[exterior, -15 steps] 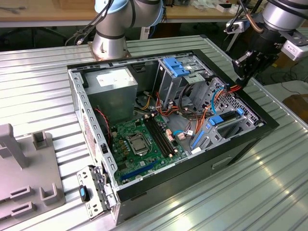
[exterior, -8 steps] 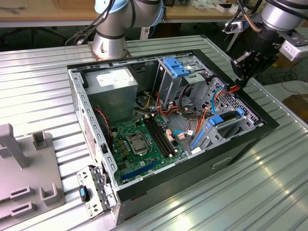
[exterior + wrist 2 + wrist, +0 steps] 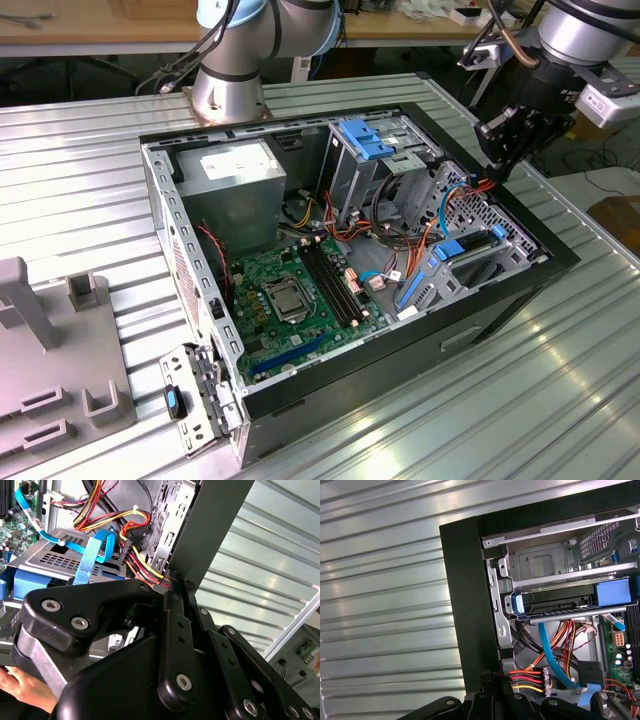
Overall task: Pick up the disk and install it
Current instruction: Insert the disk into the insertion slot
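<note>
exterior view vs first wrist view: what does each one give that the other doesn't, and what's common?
Exterior view adds: the CPU socket, the power supply box, the arm's base and a grey fixture at the exterior view's left.
First wrist view adds: the connector end of the disk, dark between its blue carrier ends, sitting in its bay.
Both: the gripper at an edge of the computer case, the disk's blue carrier, and the blue data cable.
</note>
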`<action>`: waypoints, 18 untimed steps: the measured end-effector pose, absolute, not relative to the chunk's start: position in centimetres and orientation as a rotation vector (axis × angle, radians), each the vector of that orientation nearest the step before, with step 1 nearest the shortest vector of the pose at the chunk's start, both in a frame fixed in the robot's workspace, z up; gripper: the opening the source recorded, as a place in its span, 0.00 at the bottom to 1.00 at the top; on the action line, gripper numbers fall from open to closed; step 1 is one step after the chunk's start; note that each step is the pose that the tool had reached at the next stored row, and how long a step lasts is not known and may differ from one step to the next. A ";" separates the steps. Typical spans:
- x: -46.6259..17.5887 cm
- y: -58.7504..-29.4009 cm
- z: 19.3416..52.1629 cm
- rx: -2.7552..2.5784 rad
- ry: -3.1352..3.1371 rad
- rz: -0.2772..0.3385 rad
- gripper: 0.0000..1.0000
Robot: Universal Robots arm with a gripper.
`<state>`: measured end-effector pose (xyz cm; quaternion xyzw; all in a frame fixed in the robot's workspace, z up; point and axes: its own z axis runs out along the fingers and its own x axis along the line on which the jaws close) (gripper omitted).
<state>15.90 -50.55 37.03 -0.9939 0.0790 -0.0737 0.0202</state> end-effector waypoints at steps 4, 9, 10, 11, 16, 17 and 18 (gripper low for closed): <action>15.7 -50.5 37.0 -3.081 0.291 -0.230 0.16; 15.2 -50.7 37.0 -3.081 0.297 -0.230 0.16; 15.2 -50.8 37.0 -3.081 0.297 -0.230 0.16; 15.2 -50.8 37.0 -3.081 0.298 -0.230 0.16; 15.2 -51.4 37.0 -3.081 0.301 -0.230 0.16; 15.2 -51.5 37.0 -3.081 0.306 -0.230 0.16; 15.2 -51.5 37.0 -3.079 0.329 -0.231 0.16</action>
